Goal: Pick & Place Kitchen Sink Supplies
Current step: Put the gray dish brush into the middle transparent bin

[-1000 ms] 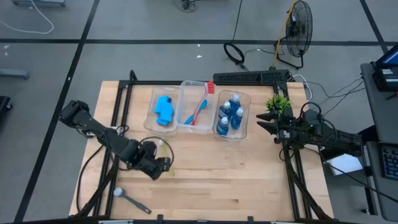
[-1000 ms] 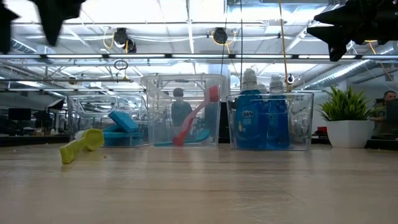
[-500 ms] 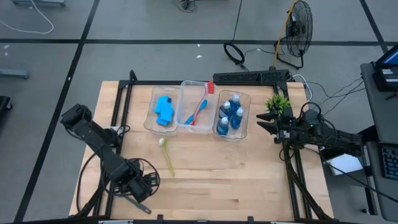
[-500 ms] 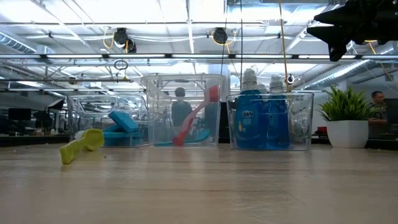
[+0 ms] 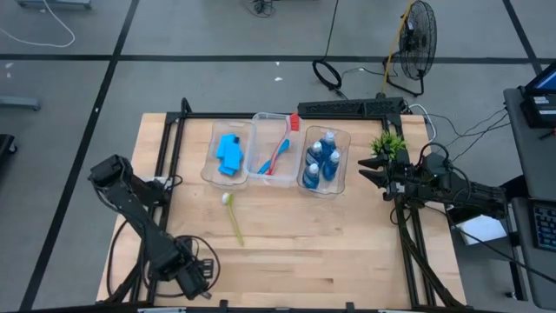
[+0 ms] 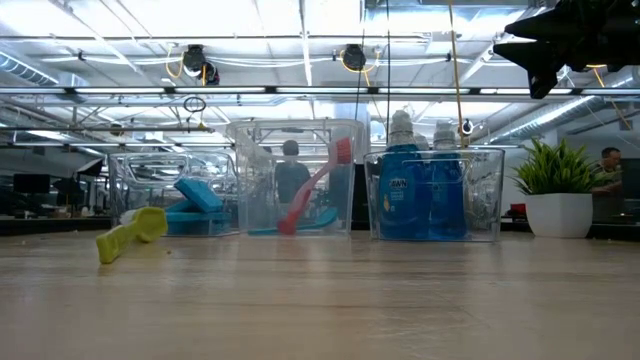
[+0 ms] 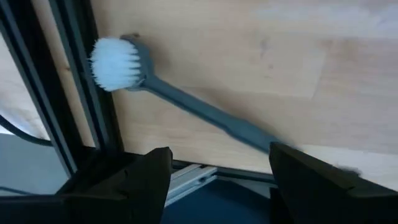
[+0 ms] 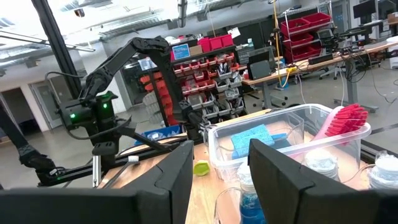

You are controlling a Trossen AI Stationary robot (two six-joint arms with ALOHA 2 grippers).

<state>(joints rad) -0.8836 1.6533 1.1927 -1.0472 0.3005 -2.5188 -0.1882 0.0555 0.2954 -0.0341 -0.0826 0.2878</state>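
A grey brush with white bristles (image 7: 115, 62) lies flat on the table at the near left corner, beside the black frame rail. My left gripper (image 5: 187, 278) hovers over it, open (image 7: 217, 180); the handle's free end (image 7: 258, 138) runs behind one finger, and the gripper hides the brush in the high view. A yellow-green brush (image 5: 233, 217) lies flat on the table's middle left. Blue sponges (image 5: 229, 153), a red brush (image 5: 282, 148) with a blue brush (image 5: 268, 165), and blue bottles (image 5: 321, 161) sit in three clear bins. My right gripper (image 5: 365, 171) waits open at the right edge.
The three clear bins (image 5: 261, 117) stand in a row at the table's far middle. A small green potted plant (image 5: 388, 143) stands at the far right. Black frame rails (image 7: 93, 93) run along the table's edges. Bare wood lies between the bins and the near edge.
My left gripper has moved from above the yellow-green brush toward the table's near left corner and now stands over the grey brush. The yellow-green brush has stayed where it lay. My right arm has kept still.
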